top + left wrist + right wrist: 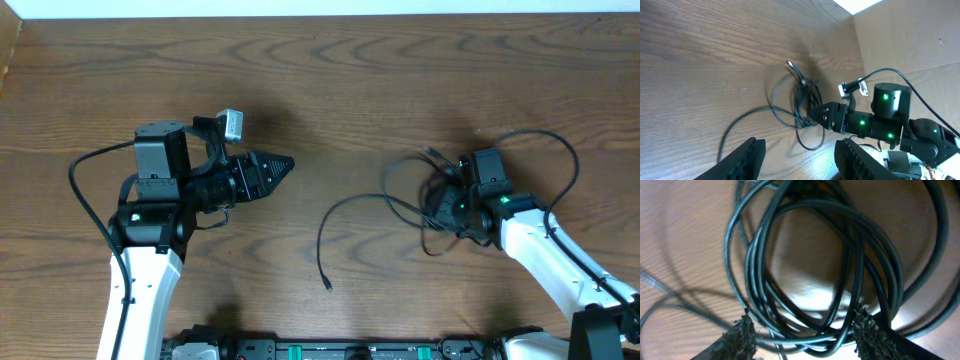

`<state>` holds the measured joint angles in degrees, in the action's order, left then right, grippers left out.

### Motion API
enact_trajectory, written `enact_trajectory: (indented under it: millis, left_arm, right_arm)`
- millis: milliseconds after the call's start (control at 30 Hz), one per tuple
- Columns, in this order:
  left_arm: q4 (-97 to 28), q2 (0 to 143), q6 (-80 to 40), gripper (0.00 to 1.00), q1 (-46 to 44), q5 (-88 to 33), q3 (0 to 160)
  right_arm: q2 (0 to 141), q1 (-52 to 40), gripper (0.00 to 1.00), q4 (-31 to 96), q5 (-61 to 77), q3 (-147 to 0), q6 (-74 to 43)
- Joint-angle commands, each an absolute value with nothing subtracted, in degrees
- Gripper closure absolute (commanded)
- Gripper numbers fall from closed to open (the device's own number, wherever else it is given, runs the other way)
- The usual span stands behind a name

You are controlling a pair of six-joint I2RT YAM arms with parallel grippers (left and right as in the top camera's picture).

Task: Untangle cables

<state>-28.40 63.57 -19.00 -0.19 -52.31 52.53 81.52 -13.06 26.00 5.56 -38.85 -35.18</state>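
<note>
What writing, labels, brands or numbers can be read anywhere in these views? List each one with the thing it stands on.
No text can be read in any view.
cables: plain dark sheath, no print visible.
right arm: green lights only, no legible label.
cardboard wall: no print visible.
base rail at the table's near edge: any markings are too small to read.

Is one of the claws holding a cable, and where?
Nothing is gripped. The left claw is empty; the right claw stands open astride the coiled cables.
</note>
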Motion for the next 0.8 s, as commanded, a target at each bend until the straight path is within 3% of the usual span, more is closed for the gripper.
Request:
enact_trajectory:
  millis: [0,200,367,400,767]
  left_arm:
    - [-29.12,62.85,-17.58,0.49,-0.36,-50.33,51.75]
    - [-32.58,62.85,-17.58,0.49,-0.36,-46.61,51.75]
    - [-32.82,62.87,-17.58,0.49,-0.36,-46.44,51.75]
    - [-32.82,62.87,-17.58,0.49,-0.36,-46.44,51.75]
    - [-33.71,62.87,-17.58,0.49,-0.36,-46.44,51.75]
  right_arm:
    - [81.69,-13.76,0.41,23.33,10.22,-36.27,-25.23]
    - [84.97,-13.82,0.48,20.53,9.91,-34.22,-25.19]
    - [88.60,-14.06,0.94,16.88,16.03,-34.20,-25.19]
    - [88.99,-14.13,0.99,15.90,17.47,-34.20,-25.17]
    - [85.89,-14.02,0.99,-7.60,64.38,-37.17,-13.19]
